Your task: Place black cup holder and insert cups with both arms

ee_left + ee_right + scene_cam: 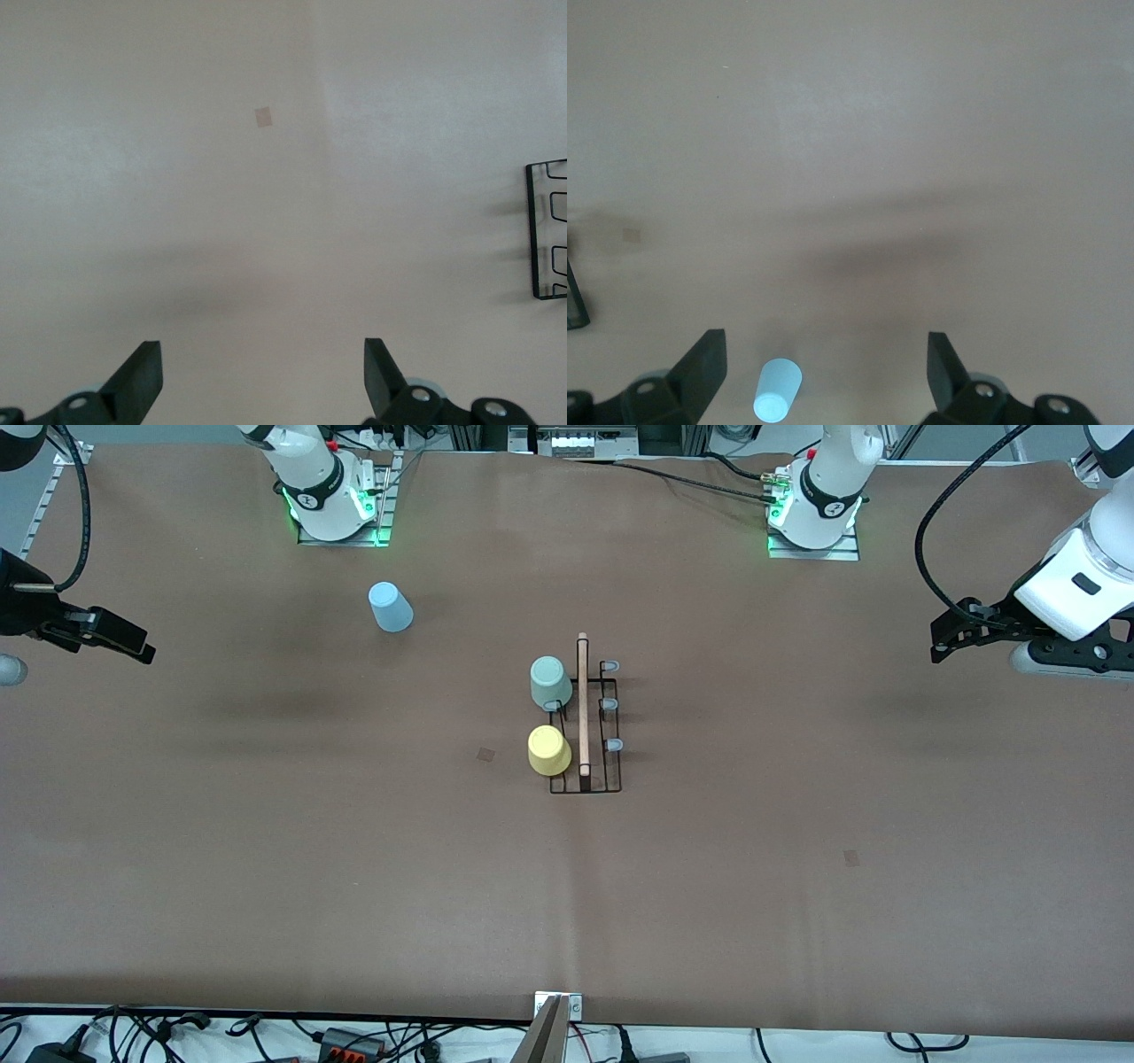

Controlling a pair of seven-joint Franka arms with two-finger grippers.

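**Mia:** What is the big flat thing?

**Ben:** It is a brown table (354, 886). It fills almost the whole room we can see. Lots of black cables (266, 1036) lie along the edge nearest the front camera.

**Mia:** What sits on the table?

**Ben:** In the middle stands the black cup holder (586, 726). It is a thin wire rack with a wooden rod (582, 708) on top. The yellow cup (548, 750) sits upside down on a peg at the side toward the right arm's end. The pale green cup (549, 682) sits the same way, just beside it and farther from the front camera. Three grey-tipped pegs (609, 704) on the side toward the left arm's end are bare.

**Mia:** Where is the blue cup?

**Ben:** The light blue cup (390, 607) stands alone on the table, farther still, near the right arm's base (332, 500).

**Mia:** And the hands?

**Ben:** The right gripper (106, 633) waits in the air over its end of the table. Its fingers are spread wide and hold nothing. The left gripper (952, 638) waits over its own end, spread wide too, with nothing in it.
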